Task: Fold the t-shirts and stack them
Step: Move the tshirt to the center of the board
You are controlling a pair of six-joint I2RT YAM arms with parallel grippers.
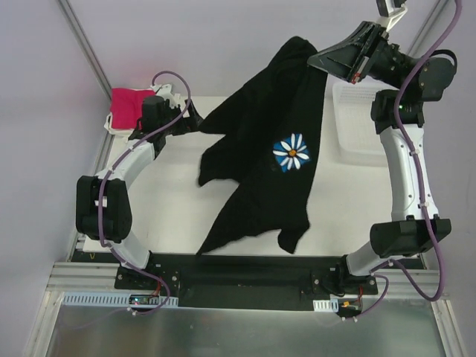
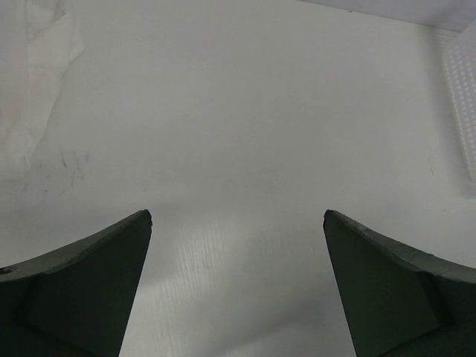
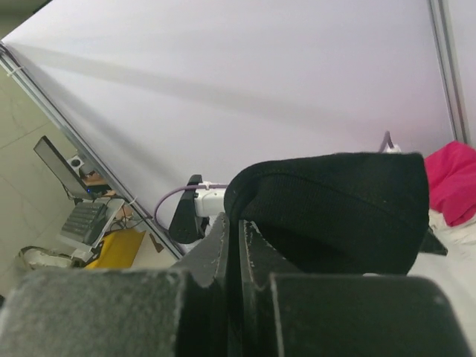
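A large black t-shirt with a white daisy print hangs from my right gripper, which is raised high at the back right. Its lower part hangs above the white table. In the right wrist view the jaws are pressed together at my right gripper, with a fold of the black t-shirt pinched between them. My left gripper is low over the table at the back left, just left of the shirt. Its open fingers hold nothing. A magenta-pink t-shirt lies behind it.
A white plastic mesh basket stands at the right, partly under the right arm, and its edge shows in the left wrist view. White cloth lies at the upper left of that view. Grey walls enclose the table.
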